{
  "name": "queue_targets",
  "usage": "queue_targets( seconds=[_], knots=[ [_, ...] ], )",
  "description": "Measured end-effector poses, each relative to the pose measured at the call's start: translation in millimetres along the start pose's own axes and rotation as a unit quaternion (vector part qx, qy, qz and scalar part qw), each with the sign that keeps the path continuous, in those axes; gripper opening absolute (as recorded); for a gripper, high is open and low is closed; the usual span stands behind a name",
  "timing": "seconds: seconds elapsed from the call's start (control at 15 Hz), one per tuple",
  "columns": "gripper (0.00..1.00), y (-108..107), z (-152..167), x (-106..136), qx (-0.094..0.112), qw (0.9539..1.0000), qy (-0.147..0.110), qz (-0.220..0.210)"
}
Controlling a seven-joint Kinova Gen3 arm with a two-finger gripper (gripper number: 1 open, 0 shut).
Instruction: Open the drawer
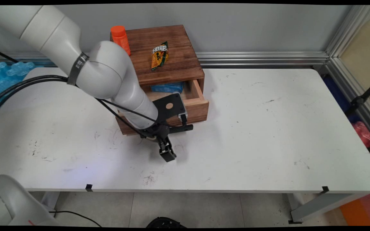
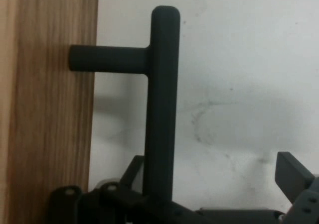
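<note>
Black two-finger claw (image 1: 168,153) spread, held low over white bench (image 1: 252,128); dark cylindrical drawer handle (image 2: 162,104) of brown wooden drawer box (image 1: 169,61) positioned between fingers, ungripped.

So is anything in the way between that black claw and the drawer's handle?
Nothing visible. The gripper sits right at the drawer handle; in the hand view the dark bar rises just above the linkage, with the drawer front on its left and bare table on its right.
</note>
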Motion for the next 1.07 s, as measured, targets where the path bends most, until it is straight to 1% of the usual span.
queue_targets(
  seconds=[1.07],
  knots=[
    [1.0, 46.9, -9.1, -5.4, -0.019, 0.9997, 0.013, 0.007]
  ],
)
